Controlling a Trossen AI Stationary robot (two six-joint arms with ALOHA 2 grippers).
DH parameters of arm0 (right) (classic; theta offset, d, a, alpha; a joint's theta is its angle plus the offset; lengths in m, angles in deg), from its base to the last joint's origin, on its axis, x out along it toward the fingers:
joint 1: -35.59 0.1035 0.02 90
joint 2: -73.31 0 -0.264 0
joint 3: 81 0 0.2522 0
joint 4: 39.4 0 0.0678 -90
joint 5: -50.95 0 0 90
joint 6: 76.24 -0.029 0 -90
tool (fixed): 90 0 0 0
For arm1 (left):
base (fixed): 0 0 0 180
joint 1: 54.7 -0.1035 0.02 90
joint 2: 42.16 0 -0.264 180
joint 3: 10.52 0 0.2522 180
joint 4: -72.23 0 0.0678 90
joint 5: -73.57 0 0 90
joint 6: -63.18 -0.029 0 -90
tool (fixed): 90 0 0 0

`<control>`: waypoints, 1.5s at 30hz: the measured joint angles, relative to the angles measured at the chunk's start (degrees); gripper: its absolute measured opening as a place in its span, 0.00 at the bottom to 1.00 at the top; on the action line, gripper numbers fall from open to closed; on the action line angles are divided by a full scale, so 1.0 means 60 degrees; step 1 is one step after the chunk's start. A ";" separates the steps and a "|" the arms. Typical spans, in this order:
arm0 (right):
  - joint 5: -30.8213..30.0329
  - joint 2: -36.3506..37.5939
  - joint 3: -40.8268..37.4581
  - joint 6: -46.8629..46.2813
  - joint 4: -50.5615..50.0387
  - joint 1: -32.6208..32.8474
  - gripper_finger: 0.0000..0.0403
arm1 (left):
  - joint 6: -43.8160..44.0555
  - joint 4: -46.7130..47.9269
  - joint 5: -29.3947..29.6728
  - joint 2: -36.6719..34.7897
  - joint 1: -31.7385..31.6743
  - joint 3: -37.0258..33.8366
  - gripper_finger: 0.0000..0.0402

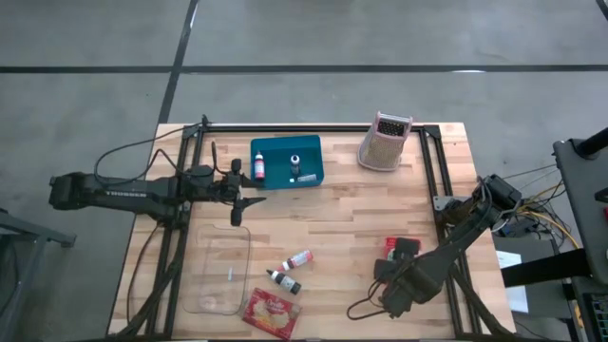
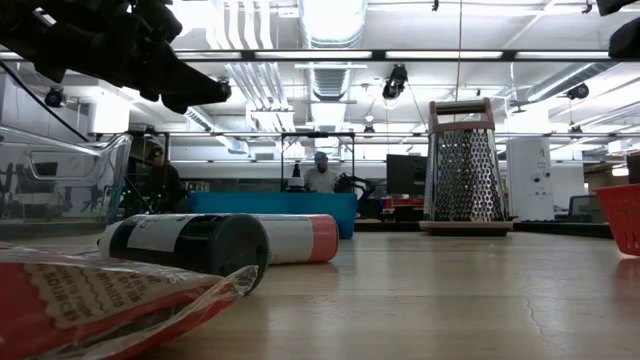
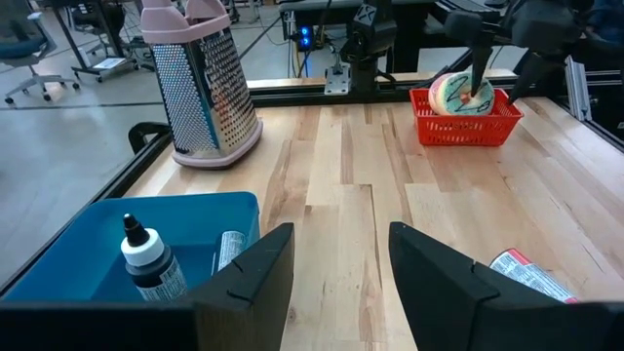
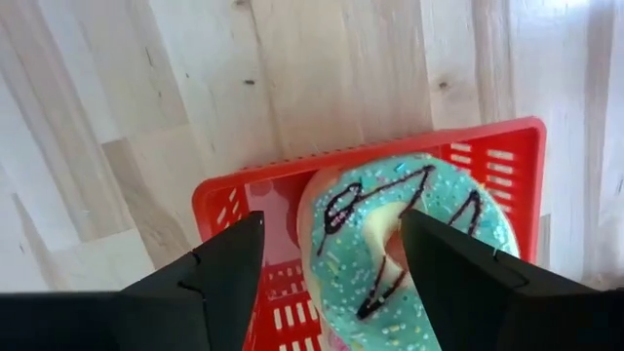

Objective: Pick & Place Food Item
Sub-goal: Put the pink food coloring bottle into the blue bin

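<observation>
A turquoise-iced doughnut [image 4: 409,244] with dark stripes stands tilted on edge in a red basket [image 4: 253,195] at the table's near right. It also shows in the left wrist view [image 3: 463,93]. My right gripper [image 4: 331,273] points down into the basket, open, with one finger beside the doughnut and the other over its middle. One finger is clear of the doughnut; the other covers part of its middle. In the high view the gripper [image 1: 404,252] hides the doughnut. My left gripper [image 1: 242,204] is open and empty above the table, near the blue tray [image 1: 286,161]. My right gripper's fingers come from above, one beside the doughnut and one over its hole. One finger [image 4: 487,283] overlaps the doughnut's middle, and I cannot tell whether it touches it. The doughnut rests in the basket.
The blue tray holds small bottles [image 3: 146,258]. A pink-topped grater [image 1: 384,142] stands at the far right. A clear container [image 1: 220,271], two small bottles [image 1: 299,259] and a red snack packet [image 1: 271,313] lie at the near left. Bare wood lies in the middle.
</observation>
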 joint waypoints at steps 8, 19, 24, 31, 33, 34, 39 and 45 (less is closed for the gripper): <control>-0.1058 0.0002 0.0467 0.1009 0.0007 0.0004 0.58 | 0.0000 -0.0001 0.0000 0.0000 0.0000 0.0000 0.43; -0.4489 0.0769 0.0664 0.3842 0.2531 -0.0074 0.57 | 0.0000 -0.0007 0.0000 0.0000 0.0002 0.0000 0.43; -0.4780 0.1259 0.0327 0.6138 0.5103 -0.0294 0.57 | 0.0000 -0.0007 0.0000 0.0000 0.0004 0.0000 0.43; -0.3487 0.1650 -0.0800 0.9808 1.0048 -0.0925 0.55 | 0.0007 -0.0081 0.0002 0.0000 0.0000 0.0000 0.43; -0.2806 0.1746 -0.1305 1.0561 1.1516 -0.1223 0.55 | 0.0007 -0.0082 0.0002 0.0000 0.0000 0.0000 0.43; -0.2409 0.1808 -0.1588 1.0866 1.2228 -0.1393 0.55 | 0.0007 -0.0084 0.0002 0.0000 0.0000 0.0000 0.43; -0.0488 0.2150 -0.3097 1.1756 1.5846 -0.2390 0.54 | 0.0011 -0.0084 0.0004 0.0000 0.0000 0.0000 0.43; -0.0010 0.2399 -0.4366 1.1742 1.8446 -0.3558 0.54 | 0.0014 -0.0126 0.0001 0.0000 0.0000 0.0000 0.43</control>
